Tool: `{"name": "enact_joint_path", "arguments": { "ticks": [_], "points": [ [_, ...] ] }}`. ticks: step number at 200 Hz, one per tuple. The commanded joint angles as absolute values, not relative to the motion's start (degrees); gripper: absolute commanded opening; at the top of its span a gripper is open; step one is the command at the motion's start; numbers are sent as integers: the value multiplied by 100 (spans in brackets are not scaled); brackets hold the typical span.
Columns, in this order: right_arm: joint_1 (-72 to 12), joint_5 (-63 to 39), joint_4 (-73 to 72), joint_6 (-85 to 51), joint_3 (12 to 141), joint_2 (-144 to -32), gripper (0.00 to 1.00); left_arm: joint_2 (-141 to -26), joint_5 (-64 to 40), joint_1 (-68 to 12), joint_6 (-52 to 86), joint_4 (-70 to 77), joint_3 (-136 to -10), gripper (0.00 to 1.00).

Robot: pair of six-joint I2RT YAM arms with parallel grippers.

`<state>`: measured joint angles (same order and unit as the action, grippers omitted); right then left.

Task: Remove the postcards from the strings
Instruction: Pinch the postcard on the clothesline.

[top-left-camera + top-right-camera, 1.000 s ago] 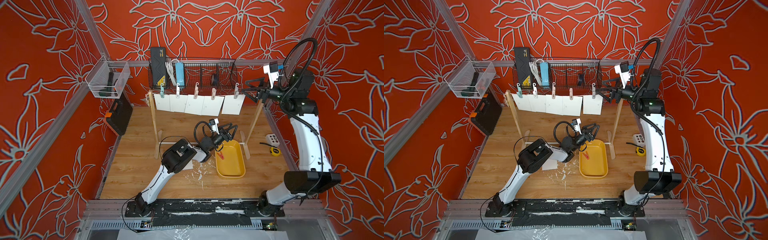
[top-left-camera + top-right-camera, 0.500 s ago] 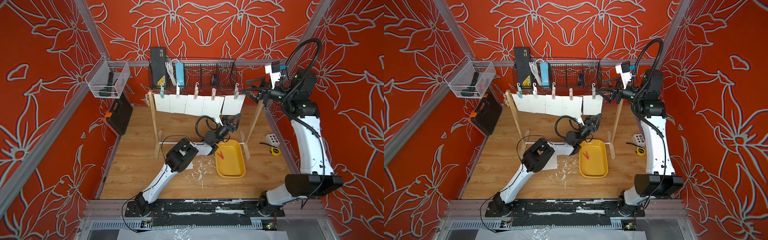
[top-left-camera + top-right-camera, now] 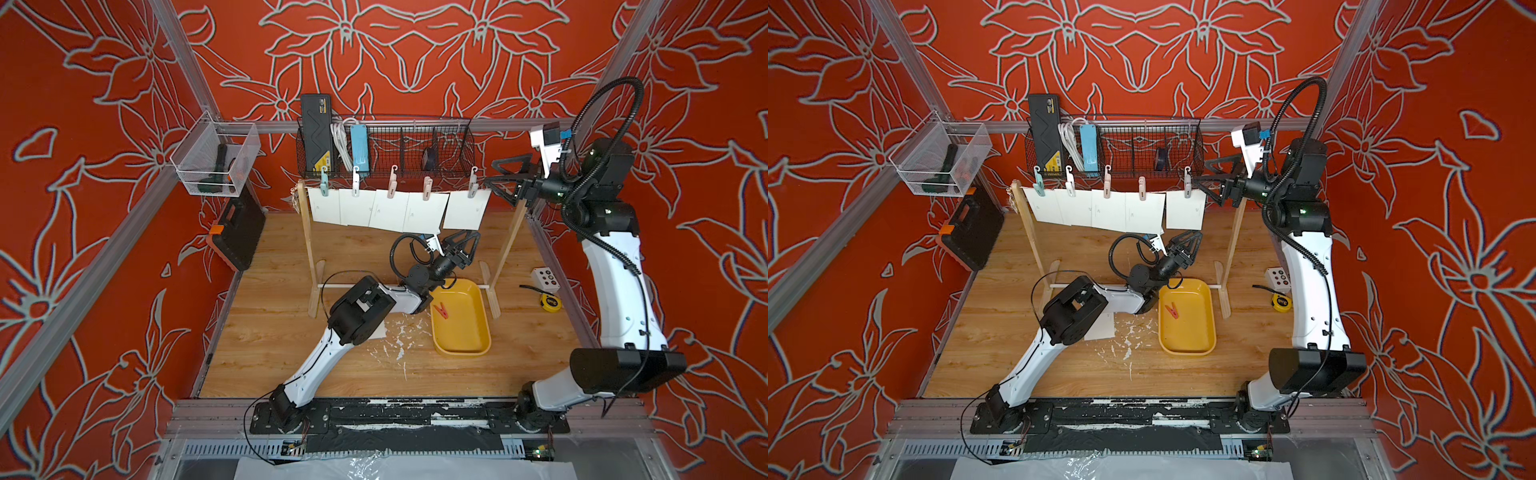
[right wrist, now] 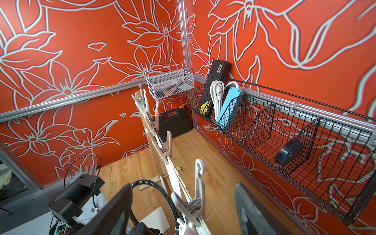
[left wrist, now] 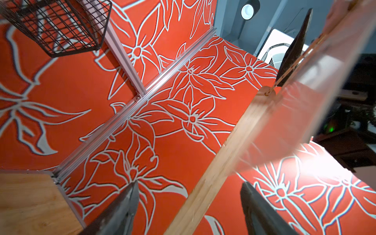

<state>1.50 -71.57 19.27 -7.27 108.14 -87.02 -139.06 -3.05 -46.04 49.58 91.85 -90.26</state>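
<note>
Top views both show the same setup, so left to right: a wire mesh basket point(image 3: 216, 160) on the left wall, a black plastic case point(image 3: 237, 232) leaning under it, then the rack's left post point(image 3: 307, 249). Five postcards point(image 3: 399, 210) hang off the string point(image 4: 179, 176) between the posts, slightly overlapping, each under its own clothes peg point(image 3: 355, 180). A sixth postcard point(image 3: 1100, 328) lies flat on the worktop point(image 3: 291, 340), half under the left arm's elbow. The left tool point(image 3: 464, 239) points up just below the bottom edges of the right-hand cards. It's wide open and holding nothing, and the left wrist view has both fingers point(image 5: 122, 209) well apart with only wall and a post beyond them. Next is a yellow tray point(image 3: 478, 332) with a red peg point(image 3: 440, 309) in it, then the right post point(image 3: 509, 249). The right tool point(image 3: 490, 172) is up at string height by the last peg, also open. In the right wrist view that rightmost peg point(image 4: 195, 195) stands between its fingers point(image 4: 250, 211), touching neither as far as I can see. Far right sit a white button box point(image 3: 545, 279) and a yellow tape measure point(image 3: 550, 302).
</note>
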Motion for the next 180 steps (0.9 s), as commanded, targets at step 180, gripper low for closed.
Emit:
{"name": "enact_joint_path", "arguments": {
  "ticks": [180],
  "points": [
    [121,-7154,1845,-795,10787,-8623,76,-13295,-529,-4535,4797,10527,-9014,70]
  ]
}}
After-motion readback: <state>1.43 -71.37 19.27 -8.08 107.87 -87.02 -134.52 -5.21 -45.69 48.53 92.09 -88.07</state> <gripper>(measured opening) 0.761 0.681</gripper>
